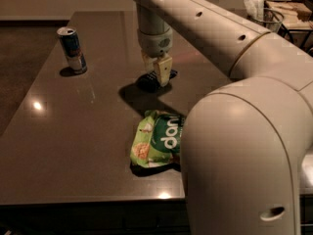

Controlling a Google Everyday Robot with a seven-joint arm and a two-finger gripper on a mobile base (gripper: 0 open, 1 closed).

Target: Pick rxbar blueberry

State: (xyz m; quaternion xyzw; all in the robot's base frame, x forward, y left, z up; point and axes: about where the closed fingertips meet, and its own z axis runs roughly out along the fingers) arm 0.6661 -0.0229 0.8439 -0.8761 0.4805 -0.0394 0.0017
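Two risks stand out. Down at the tabletop (73, 131), the jaws sit right on the rxbar blueberry (146, 81). The bar lies flat as a dark patch near the middle of the surface, partly hidden beneath them. Whether they are clenched on the bar or released, I cannot tell.

First, the bar lies low against the tabletop and its wrapper is probably slick. A grip that catches only an edge of the wrapper would likely let it slide out on the way up. Second, pressing down too hard could pin the bar, or skid it sideways across the glossy surface instead of taking it.

The green chips bag (159, 143) lies near the front edge, apart from the bar. The drink can (72, 49) stands well apart at the far left. Neither seems likely to be knocked unless the arm (205, 28) swings wide while lifting.
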